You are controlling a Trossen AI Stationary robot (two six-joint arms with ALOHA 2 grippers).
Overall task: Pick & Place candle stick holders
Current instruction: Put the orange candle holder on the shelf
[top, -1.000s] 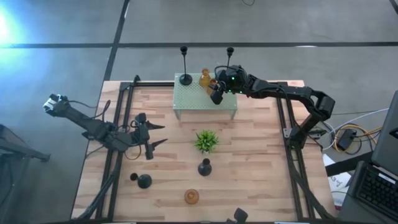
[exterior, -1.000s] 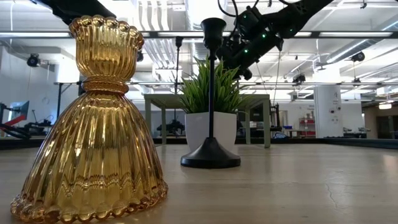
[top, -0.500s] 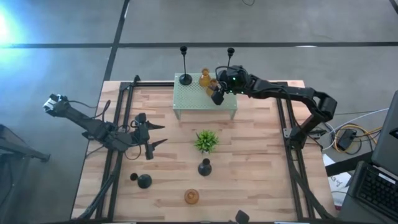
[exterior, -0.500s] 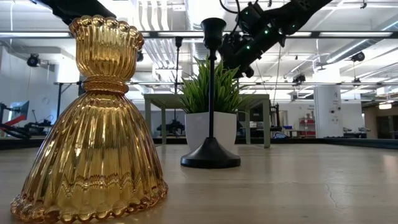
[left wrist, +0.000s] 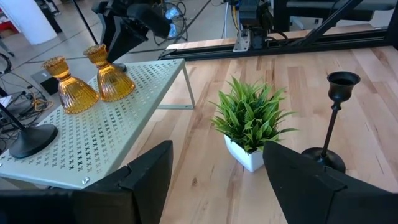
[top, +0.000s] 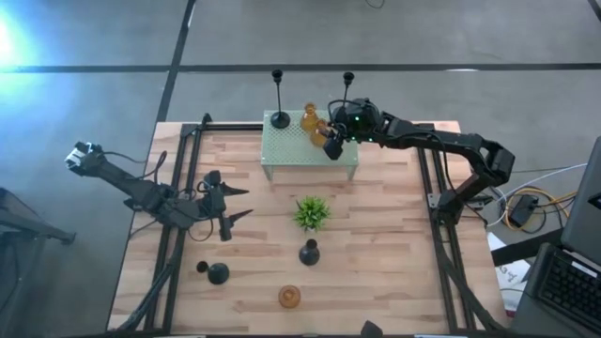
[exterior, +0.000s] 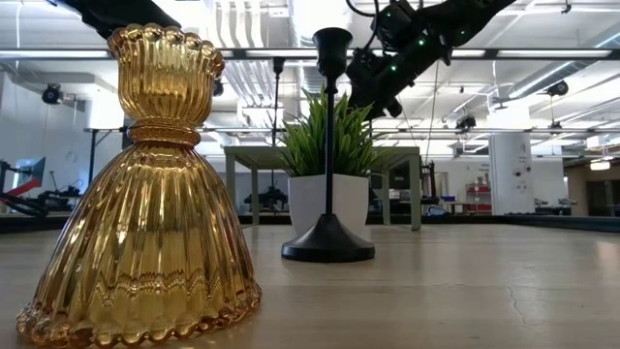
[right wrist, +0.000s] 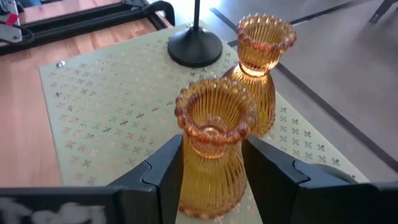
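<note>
Jaws of the right gripper [right wrist: 211,163] straddle an amber holder [right wrist: 213,149] on the stand [top: 282,150], beside its twin; retreating slightly, release looks near. Left jaws are spread.

Ribbed amber glass holders [right wrist: 214,146] [right wrist: 260,62] with beaded rims; pale green stand [right wrist: 112,99] punched with small crosses; black stemmed holder [left wrist: 334,118]; spiky green plant [left wrist: 250,118] in white pot; light wood-grain table [top: 376,235].

right pincer [right wrist: 211,165] astride amber holder [right wrist: 214,140] | second amber holder [right wrist: 261,62] behind (on stand [right wrist: 106,106])
</note>
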